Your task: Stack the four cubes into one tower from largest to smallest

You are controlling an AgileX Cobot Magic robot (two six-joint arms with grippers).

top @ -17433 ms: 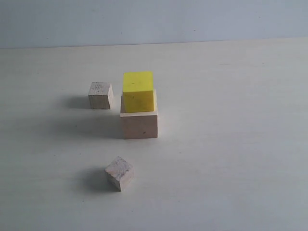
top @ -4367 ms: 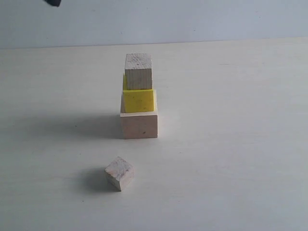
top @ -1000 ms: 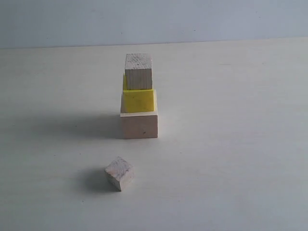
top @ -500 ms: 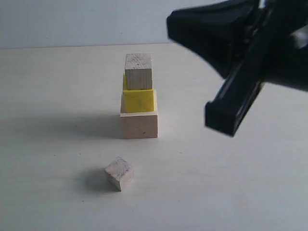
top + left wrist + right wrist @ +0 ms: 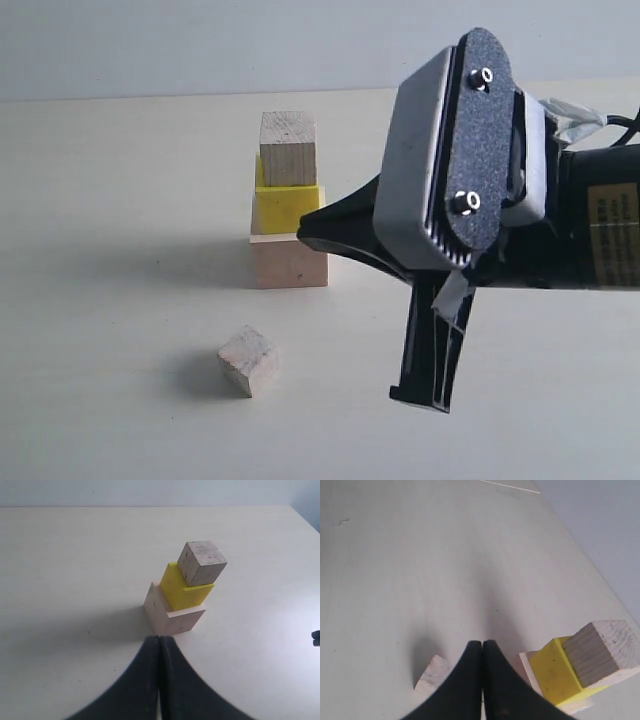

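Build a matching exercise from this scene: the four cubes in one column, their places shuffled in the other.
Column one
1. large pale wooden cube
2. medium bright yellow cube
3. small pale wooden cube facing the exterior camera square-on
4. small pale wooden cube turned corner-on

Column two
A. highest, resting on the yellow one
B. alone on the table, touching no other cube
C. on the table, under the yellow one
D. sandwiched between two wooden cubes

Pairs: 1-C, 2-D, 3-A, 4-B

Pale cream surface (image 5: 120, 420), smooth and matte, stretching wide to a straight far edge, plain pale blue-grey wall (image 5: 200, 40) behind it
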